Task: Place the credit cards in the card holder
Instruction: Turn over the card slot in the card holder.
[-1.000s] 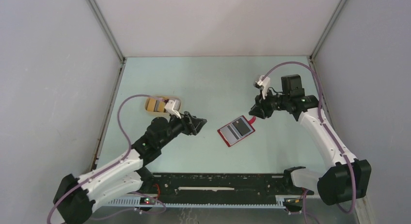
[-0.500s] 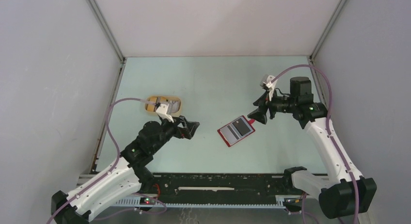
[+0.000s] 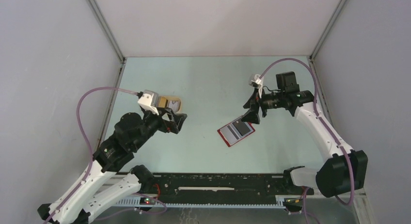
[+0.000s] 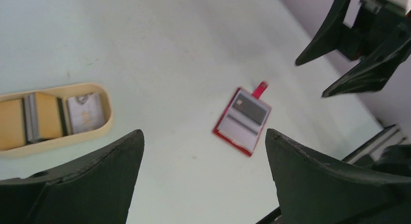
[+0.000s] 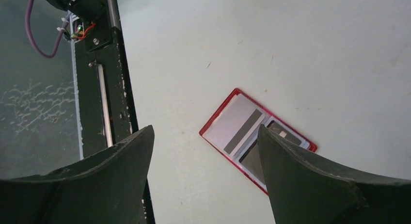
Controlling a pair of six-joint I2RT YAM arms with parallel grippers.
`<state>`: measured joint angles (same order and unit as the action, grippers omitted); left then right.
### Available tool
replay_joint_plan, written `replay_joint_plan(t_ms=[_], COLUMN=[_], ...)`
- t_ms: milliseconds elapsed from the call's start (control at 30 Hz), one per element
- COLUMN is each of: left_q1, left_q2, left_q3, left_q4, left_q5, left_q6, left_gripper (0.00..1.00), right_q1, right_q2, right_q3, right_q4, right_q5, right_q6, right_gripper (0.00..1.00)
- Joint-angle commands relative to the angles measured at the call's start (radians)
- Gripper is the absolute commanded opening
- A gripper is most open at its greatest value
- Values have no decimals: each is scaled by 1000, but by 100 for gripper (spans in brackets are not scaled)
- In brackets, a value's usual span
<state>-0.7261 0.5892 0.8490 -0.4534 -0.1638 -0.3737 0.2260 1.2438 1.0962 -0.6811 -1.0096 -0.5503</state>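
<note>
The red card holder point(image 3: 236, 131) lies open on the table, with a whitish striped card point(image 5: 236, 127) and a dark card point(image 5: 253, 159) in its pockets. More credit cards lie in the tan tray point(image 4: 72, 138): a golden-brown card point(image 4: 47, 115) and a whitish card point(image 4: 85, 112). My left gripper point(image 3: 177, 122) hangs open and empty between tray and holder, well left of the holder point(image 4: 244, 122). My right gripper point(image 3: 252, 110) is open and empty well above the holder's far end, and the holder point(image 5: 228, 118) shows between its fingers.
The tan tray point(image 3: 181, 105) sits at the left, partly hidden by my left wrist. A black rail point(image 5: 104, 78) runs along the table's near edge. Grey walls close in the left, right and far sides.
My left arm has pulled back to the left and lifted, its jaws opening fully. My right gripper has opened wide and shifted slightly over the holder's far end. The holder has not moved.
</note>
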Motion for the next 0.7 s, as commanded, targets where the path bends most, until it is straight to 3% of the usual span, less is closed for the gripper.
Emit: replay_joint_plan(t_ms=[0,667], left_q1=[5,31], left_q2=[6,2], left_q3=[-1,-82], left_q4=[-139,-175], left_q5=[-73,-94], left_q6=[157,192], left_gripper=[100,100], right_q1=[-13,-39], right_q2=[69,205], right_q3=[41,41], right_q4=[-92,-96], right_q5=[11,86], right_q6=[-14,28], right_gripper=[86,81])
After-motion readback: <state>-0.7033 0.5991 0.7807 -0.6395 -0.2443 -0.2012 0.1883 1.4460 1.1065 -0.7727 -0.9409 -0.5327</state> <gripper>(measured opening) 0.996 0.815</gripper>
